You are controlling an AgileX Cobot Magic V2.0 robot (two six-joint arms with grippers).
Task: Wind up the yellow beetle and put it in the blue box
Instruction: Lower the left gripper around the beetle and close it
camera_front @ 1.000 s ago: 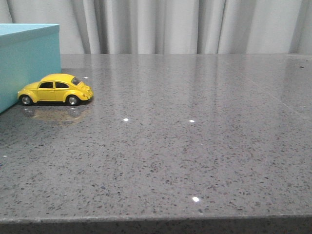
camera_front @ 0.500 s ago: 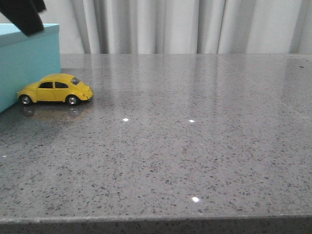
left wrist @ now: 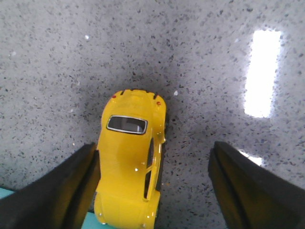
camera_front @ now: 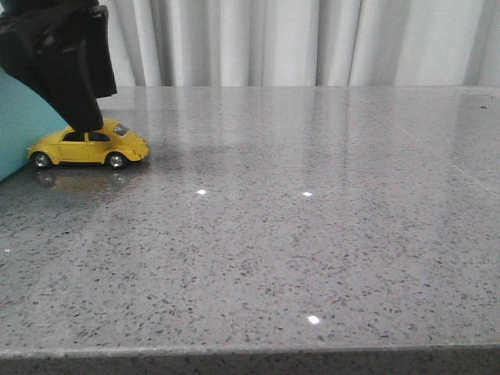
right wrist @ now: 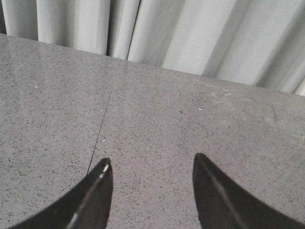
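The left gripper [left wrist: 152, 191] hangs spread wide over the yellow beetle [camera_front: 88, 144], which sits near the table's [camera_front: 312, 234] far left edge, seemingly touching the blue box [camera_front: 23, 125]. Off-centre jaws could shove it sideways.

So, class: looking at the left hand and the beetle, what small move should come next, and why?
Probably shift the left hand sideways to centre it, then lower it. The hand is open, but the beetle sits against one finger, far from the other, and stands on the table ungripped.
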